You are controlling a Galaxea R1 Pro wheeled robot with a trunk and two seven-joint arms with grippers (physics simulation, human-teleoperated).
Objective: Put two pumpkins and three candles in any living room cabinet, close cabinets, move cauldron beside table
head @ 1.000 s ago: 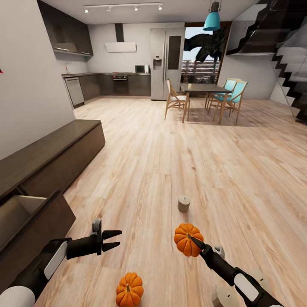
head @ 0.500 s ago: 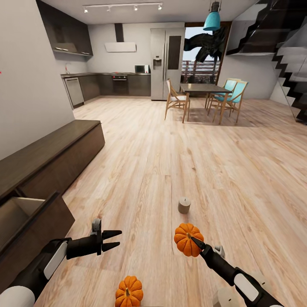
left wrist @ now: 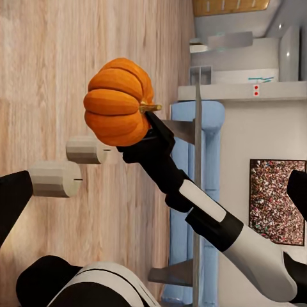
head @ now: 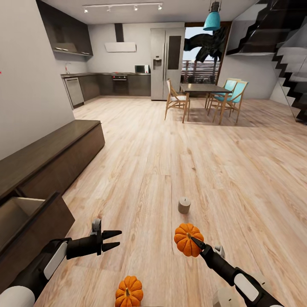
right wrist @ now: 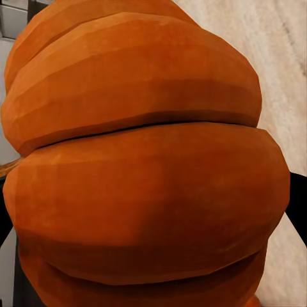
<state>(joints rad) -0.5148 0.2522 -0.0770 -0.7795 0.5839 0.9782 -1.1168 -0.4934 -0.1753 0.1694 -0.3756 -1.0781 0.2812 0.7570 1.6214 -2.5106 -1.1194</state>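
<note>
**Right arm holds a pumpkin above the floor, left arm empty**

The right arm reaches forward and up from the lower right of the head view, its fingers (head: 192, 241) closed on a pumpkin (head: 188, 239) that is lifted clear of the wooden floor (head: 204, 162). In the left wrist view the same pumpkin (left wrist: 119, 102) sits at the tip of the dark right fingers (left wrist: 148, 125), its stem pointing sideways.

The left arm stretches out level across the lower left, its fingers (head: 114, 239) parted in a narrow fork and holding nothing. Close to the side of them is the cabinet (head: 51, 157), with one drawer (head: 30, 217) pulled open.

A second pumpkin (head: 129, 291) rests on the floor, below and between the two sets of fingers. A candle (head: 184, 205) stands upright on the floor just beyond the held pumpkin.
</note>
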